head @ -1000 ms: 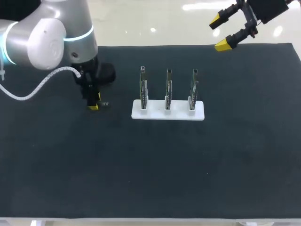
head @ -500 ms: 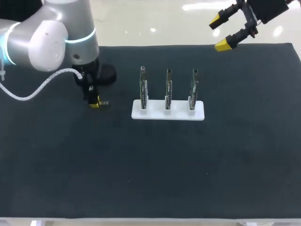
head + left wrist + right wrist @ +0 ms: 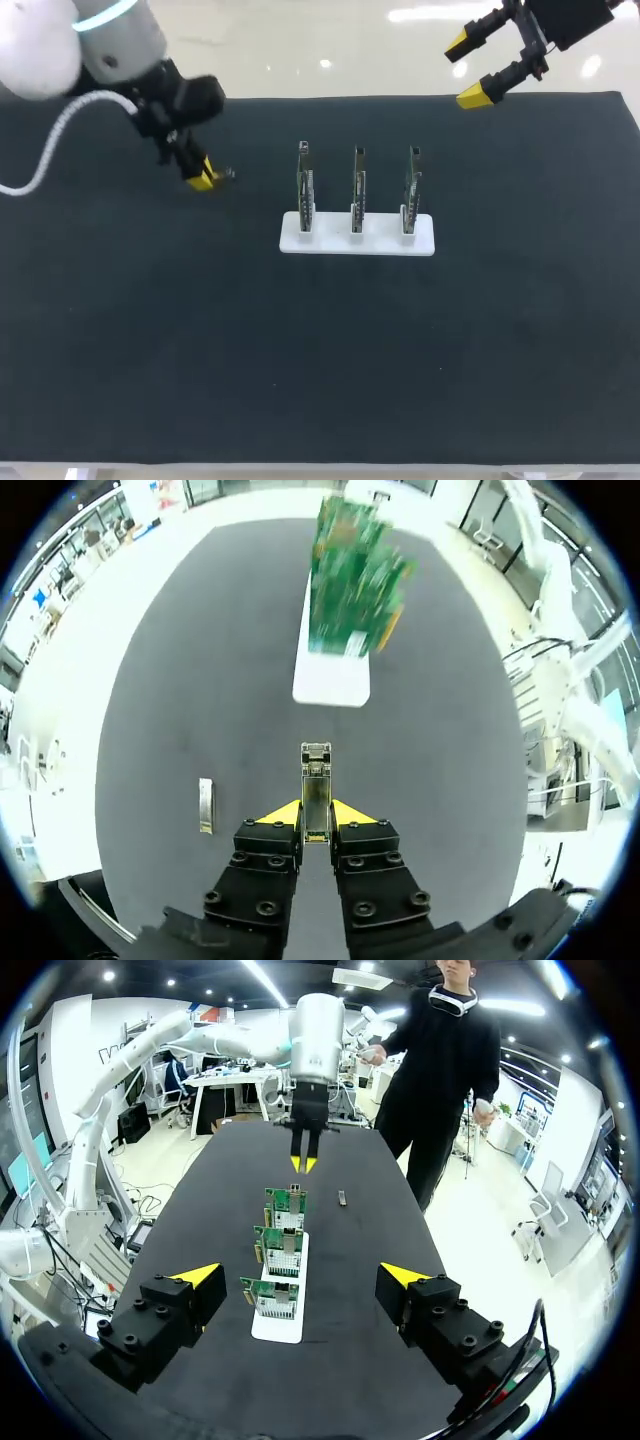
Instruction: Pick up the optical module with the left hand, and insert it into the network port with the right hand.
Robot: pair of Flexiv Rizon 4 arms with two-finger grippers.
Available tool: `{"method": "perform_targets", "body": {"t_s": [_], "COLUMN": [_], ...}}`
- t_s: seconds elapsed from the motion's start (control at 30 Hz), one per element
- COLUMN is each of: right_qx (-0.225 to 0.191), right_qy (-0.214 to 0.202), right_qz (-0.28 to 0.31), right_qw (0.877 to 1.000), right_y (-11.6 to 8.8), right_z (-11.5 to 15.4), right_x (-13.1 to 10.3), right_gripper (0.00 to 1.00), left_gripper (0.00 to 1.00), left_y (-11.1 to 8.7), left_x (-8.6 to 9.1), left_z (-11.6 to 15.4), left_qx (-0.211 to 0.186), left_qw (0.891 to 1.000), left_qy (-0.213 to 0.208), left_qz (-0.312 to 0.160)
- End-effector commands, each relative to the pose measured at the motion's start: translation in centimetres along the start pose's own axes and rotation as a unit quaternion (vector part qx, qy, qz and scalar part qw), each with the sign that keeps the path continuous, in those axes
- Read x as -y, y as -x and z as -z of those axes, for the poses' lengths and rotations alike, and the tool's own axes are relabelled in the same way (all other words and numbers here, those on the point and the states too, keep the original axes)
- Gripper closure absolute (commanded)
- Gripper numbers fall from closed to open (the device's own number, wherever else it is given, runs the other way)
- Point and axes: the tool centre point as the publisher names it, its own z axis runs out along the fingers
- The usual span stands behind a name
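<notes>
The optical module [image 3: 316,790] is clamped in the left jaws, long axis pointed at the network ports [image 3: 357,190]; the right jaws, spread apart, are found well away.

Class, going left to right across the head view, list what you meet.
Left gripper shut on the optical module → left circuit board → middle circuit board → right circuit board → right gripper, open.
</notes>
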Motion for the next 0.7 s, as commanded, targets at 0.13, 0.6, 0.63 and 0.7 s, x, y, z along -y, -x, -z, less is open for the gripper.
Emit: {"method": "perform_targets", "body": {"t_s": [0.13, 0.6, 0.63, 0.7], "right_qx": [0.001, 0.001, 0.001, 0.001], "right_qy": [-0.001, -0.001, -0.001, -0.001], "right_qz": [0.0, 0.0, 0.0, 0.0], "right_qw": [1.0, 1.0, 1.0, 1.0], "right_y": [0.0, 0.0, 0.0, 0.0], "right_z": [0.0, 0.0, 0.0, 0.0], "right_x": [-0.1, -0.1, -0.1, -0.1], "right_gripper": [0.0, 0.0, 0.0, 0.0], "left_gripper": [1.0, 1.0, 1.0, 1.0], "left_y": [1.2, 4.1, 4.2, 4.4], "left_x": [2.5, 5.0, 5.0, 5.0], "left_z": [4.6, 10.8, 11.0, 11.4], "left_qx": [0.08, 0.2, 0.209, 0.223], "left_qw": [0.997, 0.978, 0.976, 0.973], "left_qy": [0.004, -0.02, -0.016, -0.01], "left_qz": [-0.01, -0.05, -0.054, -0.062]}}
